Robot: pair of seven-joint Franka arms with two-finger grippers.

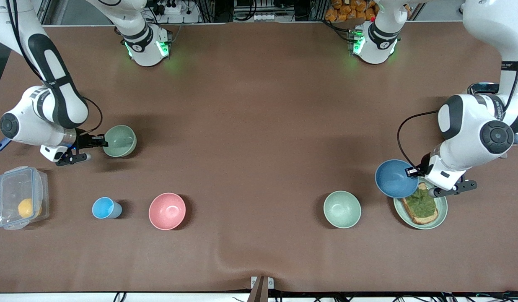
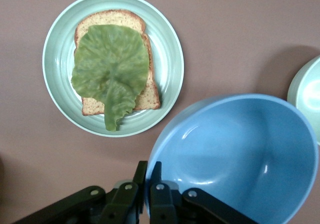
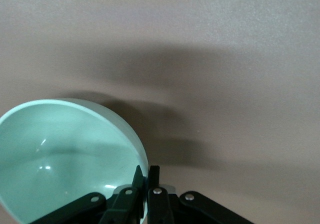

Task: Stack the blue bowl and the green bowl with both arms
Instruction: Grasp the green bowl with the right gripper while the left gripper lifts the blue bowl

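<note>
While the blue bowl (image 1: pixel 395 179) hides part of the plate (image 1: pixel 441 214), 2 grippers pinch rims.

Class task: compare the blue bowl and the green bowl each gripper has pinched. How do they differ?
The blue bowl hangs tilted over the toast plate in the left gripper; the green bowl appears to sit upright on the table, its rim pinched by the right gripper. Both are plain, round, similar-sized.

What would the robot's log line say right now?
left gripper: shut on blue bowl, lifted | right gripper: shut on green bowl rim
</note>
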